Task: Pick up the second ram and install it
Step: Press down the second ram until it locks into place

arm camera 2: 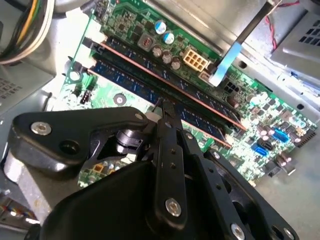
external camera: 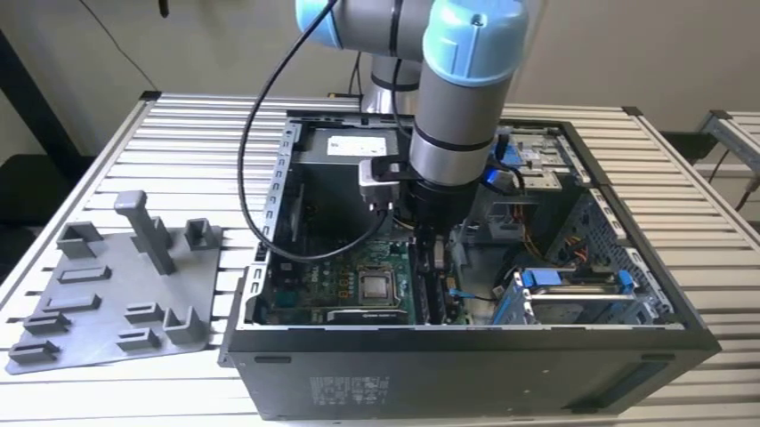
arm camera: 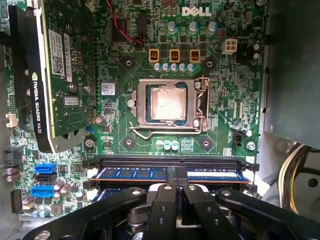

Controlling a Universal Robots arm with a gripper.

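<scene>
Open black metal computer case [external camera: 475, 365] lies on its side on the slatted white metal table [external camera: 178, 133], board facing up so the arm can work straight down. Grey-and-blue robot arm [external camera: 457, 98] reaches vertically into the case, wrist over the memory slots. Grey plastic fixture plate with upright pegs [external camera: 113, 294] sits on the table at the exterior view's left, well apart from the case.

Green motherboard [arm camera: 120, 75] carries the square silver processor chip in its socket [arm camera: 166, 106], with a green graphics card with black edge [arm camera: 60, 70] beside it.

Black two-finger gripper [arm camera 2: 162, 107] is down at the slot row. Fingers [arm camera: 176, 176] are closed to a narrow gap, tips touching the top edge of the second ram [arm camera: 135, 173], a long thin dark blue-green stick standing upright in a slot. Looks like a press or pinch to seat it, judging by the straight-down pose. A second stick [arm camera 2: 165, 82] stands in the slot just beside. Cannot tell if the latches are fully locked.
</scene>
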